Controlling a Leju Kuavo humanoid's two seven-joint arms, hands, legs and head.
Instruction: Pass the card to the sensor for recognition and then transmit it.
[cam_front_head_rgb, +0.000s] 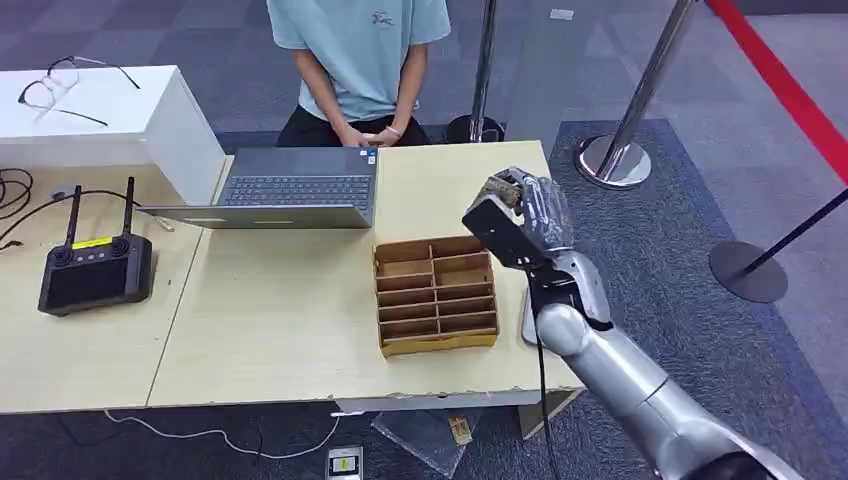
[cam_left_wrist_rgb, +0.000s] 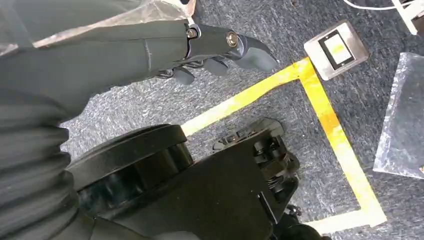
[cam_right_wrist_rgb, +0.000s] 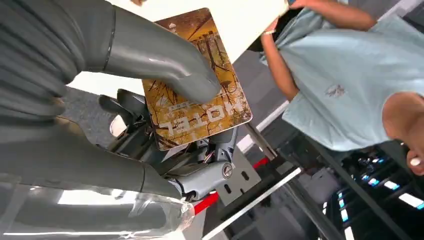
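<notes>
Right hand (cam_front_head_rgb: 522, 218) raised on a bent arm, fingers (cam_right_wrist_rgb: 165, 55) clamped; left hand (cam_left_wrist_rgb: 220, 47) hangs, fingers open

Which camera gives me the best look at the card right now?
The right wrist view: the card faces that camera with its HOTEL print readable, pinned under the right hand's thumb. In the head view the raised right hand covers the card, so I cannot make it out. The left wrist view looks at the floor.
</notes>
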